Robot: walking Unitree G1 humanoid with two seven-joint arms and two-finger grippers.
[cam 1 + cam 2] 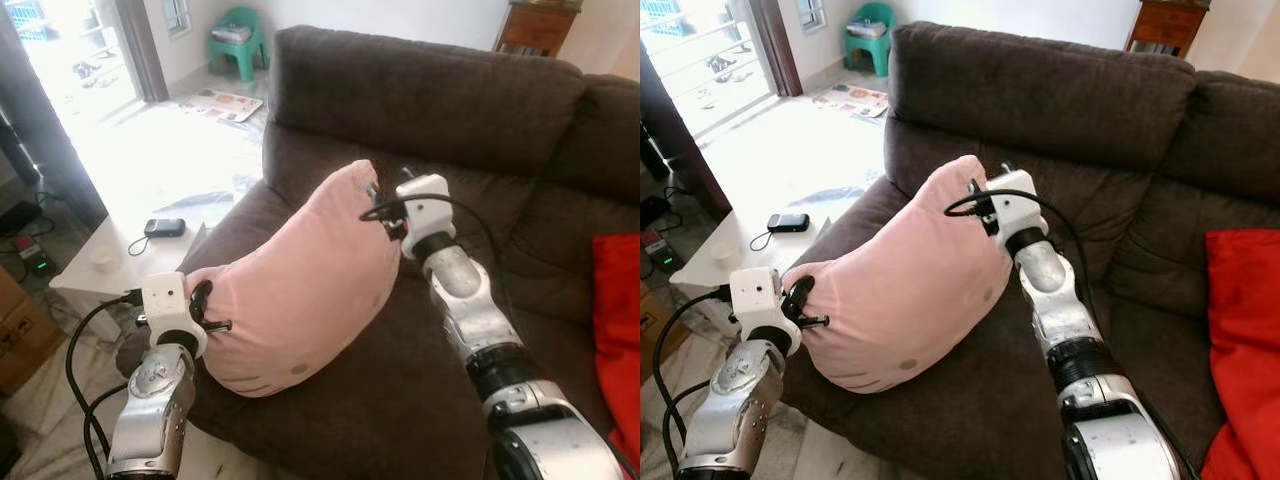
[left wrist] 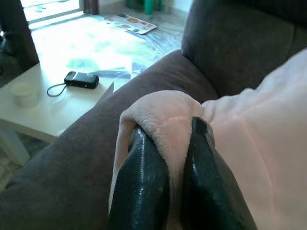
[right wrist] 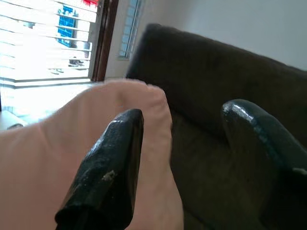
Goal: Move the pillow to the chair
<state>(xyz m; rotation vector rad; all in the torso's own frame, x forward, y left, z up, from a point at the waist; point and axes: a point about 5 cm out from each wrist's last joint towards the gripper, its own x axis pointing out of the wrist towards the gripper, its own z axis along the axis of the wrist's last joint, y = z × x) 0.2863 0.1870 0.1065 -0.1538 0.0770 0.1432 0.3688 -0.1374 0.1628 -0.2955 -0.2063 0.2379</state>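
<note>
A pink pillow (image 1: 300, 285) hangs lifted over the seat of the brown sofa (image 1: 430, 100). My left gripper (image 2: 170, 129) is shut on the pillow's lower left corner, with pink fabric pinched between its black fingers. At the upper right corner my right gripper (image 3: 187, 112) is open. One of its fingers (image 3: 112, 158) lies against the pillow (image 3: 48, 167), and the other is apart from it over the sofa back. A green plastic chair (image 1: 238, 40) stands far back on the bright floor, by the window.
A low white table (image 1: 110, 250) stands left of the sofa arm, with a black phone (image 1: 164, 227) and a small cup (image 1: 103, 262) on it. A red cushion (image 1: 615, 330) lies on the sofa's right side. Cables and a cardboard box (image 1: 20, 330) are at the far left.
</note>
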